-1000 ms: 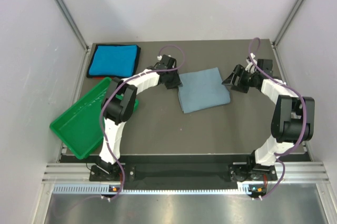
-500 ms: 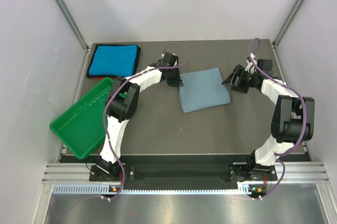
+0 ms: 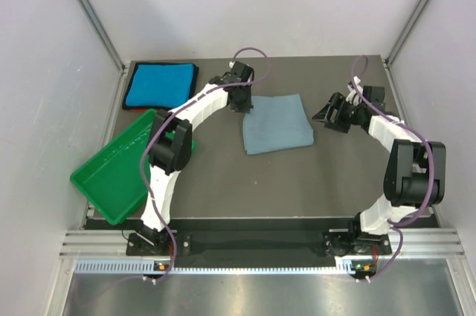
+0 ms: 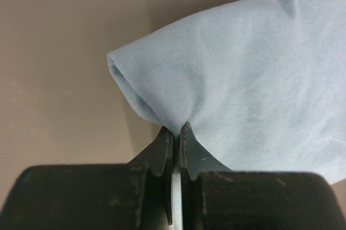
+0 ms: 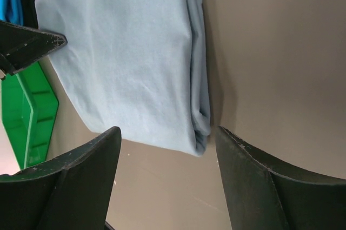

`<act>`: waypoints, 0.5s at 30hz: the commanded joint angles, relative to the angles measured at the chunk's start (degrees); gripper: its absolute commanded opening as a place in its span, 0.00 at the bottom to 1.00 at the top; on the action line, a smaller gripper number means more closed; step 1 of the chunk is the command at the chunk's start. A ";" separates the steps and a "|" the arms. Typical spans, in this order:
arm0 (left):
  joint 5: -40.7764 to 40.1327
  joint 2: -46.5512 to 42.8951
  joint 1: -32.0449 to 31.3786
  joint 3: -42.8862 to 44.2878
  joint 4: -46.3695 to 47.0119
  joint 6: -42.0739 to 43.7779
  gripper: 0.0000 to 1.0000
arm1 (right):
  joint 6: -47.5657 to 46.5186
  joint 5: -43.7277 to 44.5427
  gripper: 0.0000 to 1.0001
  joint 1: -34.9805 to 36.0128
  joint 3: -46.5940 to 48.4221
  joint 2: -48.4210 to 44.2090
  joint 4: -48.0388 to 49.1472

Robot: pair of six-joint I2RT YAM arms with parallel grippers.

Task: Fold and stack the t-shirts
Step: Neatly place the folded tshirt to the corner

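Tray (image 3: pixel 111 175) sits lower left. Grey tee (image 3: pixel 277 124) lies folded at the frame's centre. Left gripper (image 4: pixel 176 131) is clenched on its upper left corner. Right gripper (image 5: pixel 167 131) hangs released at its right. Blue tee (image 3: pixel 160 84) lies folded, upper left.

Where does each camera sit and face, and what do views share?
Top external: above, behind the bases, looking down at the table; both arms whole.
Left wrist: on the left arm, facing along the shut left gripper pinching the folded grey-blue cloth t-shirt.
Right wrist: on the right arm, facing past the open right gripper, across that shirt, toward the green plastic tray.
Shared: all show the shirt; right wrist also catches the left gripper.
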 commanded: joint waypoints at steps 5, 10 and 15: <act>-4.88 -2.92 0.67 5.94 -5.46 9.14 0.00 | 0.37 -1.19 0.71 0.49 0.53 -2.57 2.35; -5.76 -5.55 3.12 7.62 -9.68 19.60 0.00 | 1.07 -1.54 0.71 1.02 -0.08 -3.54 3.14; -4.44 -10.03 6.55 7.53 -10.57 27.15 0.00 | 2.39 -2.42 0.71 1.81 -0.35 -3.54 5.07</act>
